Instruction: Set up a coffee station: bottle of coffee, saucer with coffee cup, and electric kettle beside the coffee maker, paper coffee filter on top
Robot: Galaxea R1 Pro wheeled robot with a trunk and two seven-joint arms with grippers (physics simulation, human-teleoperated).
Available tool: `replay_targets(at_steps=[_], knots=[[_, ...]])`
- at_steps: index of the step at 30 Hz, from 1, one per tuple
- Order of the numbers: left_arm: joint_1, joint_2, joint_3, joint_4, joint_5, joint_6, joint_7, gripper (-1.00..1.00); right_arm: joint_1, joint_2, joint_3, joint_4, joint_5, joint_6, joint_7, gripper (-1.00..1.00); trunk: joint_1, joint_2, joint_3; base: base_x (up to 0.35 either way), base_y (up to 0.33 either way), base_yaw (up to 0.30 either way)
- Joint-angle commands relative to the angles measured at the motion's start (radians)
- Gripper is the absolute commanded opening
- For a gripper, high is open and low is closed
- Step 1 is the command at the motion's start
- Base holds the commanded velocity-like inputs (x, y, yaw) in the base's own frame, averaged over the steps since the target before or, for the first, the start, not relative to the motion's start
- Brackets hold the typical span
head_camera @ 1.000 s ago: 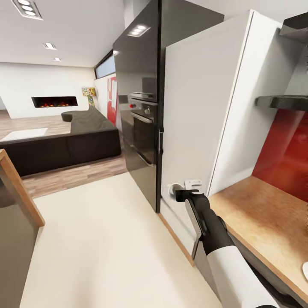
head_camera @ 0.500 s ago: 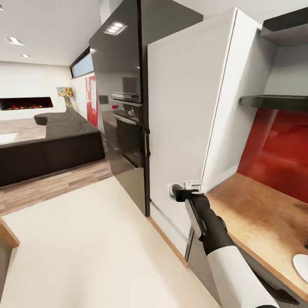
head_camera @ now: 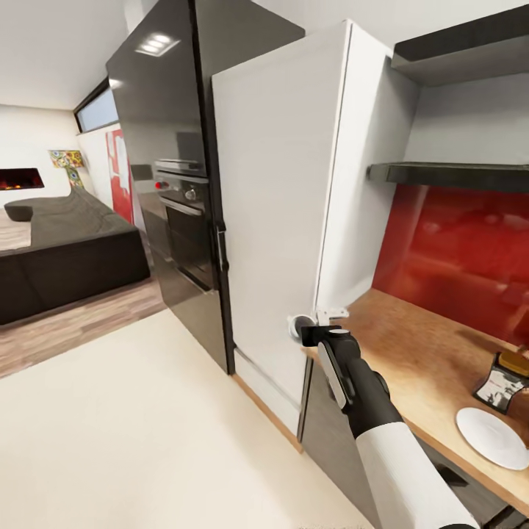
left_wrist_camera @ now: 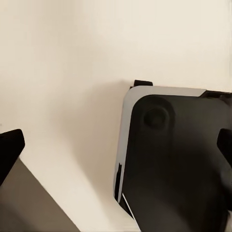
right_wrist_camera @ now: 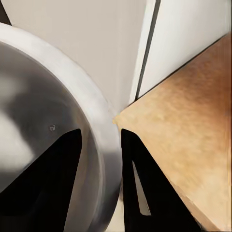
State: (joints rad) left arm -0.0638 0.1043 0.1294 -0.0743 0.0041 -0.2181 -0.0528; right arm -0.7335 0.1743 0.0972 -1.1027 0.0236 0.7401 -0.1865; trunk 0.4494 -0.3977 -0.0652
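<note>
Saucer (head_camera: 491, 437) lies empty on the wood-grain surface (head_camera: 411, 353), well apart from the right pincer (head_camera: 317, 330), whose fingers clench the rim of the coffee cup (right_wrist_camera: 43, 145). Bottle of coffee (head_camera: 502, 380) stands just beyond the saucer.

This is a home kitchen that opens onto a living room. A built-in oven (head_camera: 184, 220) sits in a tall glossy black cabinet (head_camera: 158, 110) beside a white cabinet (head_camera: 283, 206), and a wooden countertop (head_camera: 411, 360) runs under a red backsplash (head_camera: 455, 250) and a dark wall shelf (head_camera: 455, 175), with a white plate (head_camera: 491, 437) on it. Beyond the pale floor (head_camera: 147, 433) stand a dark sofa (head_camera: 66, 250) and a lit fireplace (head_camera: 18, 178).
</note>
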Motion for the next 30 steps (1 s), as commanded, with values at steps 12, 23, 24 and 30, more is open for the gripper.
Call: replay_targets(at_steps=[12,23,24,30], knots=[[-0.001,0.000,0.007,0.001,0.000,-0.003,-0.006,1.00,-0.001,0.000,0.002,-0.003,0.003,0.005,-0.004,-1.00,0.001,-0.002,-0.002,0.000,0.010,-0.268],[-0.001,0.000,0.007,0.001,0.000,-0.003,-0.006,1.00,-0.001,0.000,0.005,-0.003,0.001,0.005,-0.004,-1.00,0.001,-0.002,-0.005,0.000,0.000,-0.127],[-0.001,0.000,0.007,0.001,0.000,-0.003,-0.006,1.00,-0.001,0.000,0.005,-0.003,0.001,0.005,-0.004,-1.00,0.001,-0.002,-0.005,0.000,0.000,-0.002],[-0.001,0.000,0.007,0.001,0.000,-0.003,-0.006,1.00,-0.001,0.000,0.006,-0.004,0.001,0.005,-0.004,-1.00,0.001,-0.002,-0.005,0.000,0.000,-0.074]])
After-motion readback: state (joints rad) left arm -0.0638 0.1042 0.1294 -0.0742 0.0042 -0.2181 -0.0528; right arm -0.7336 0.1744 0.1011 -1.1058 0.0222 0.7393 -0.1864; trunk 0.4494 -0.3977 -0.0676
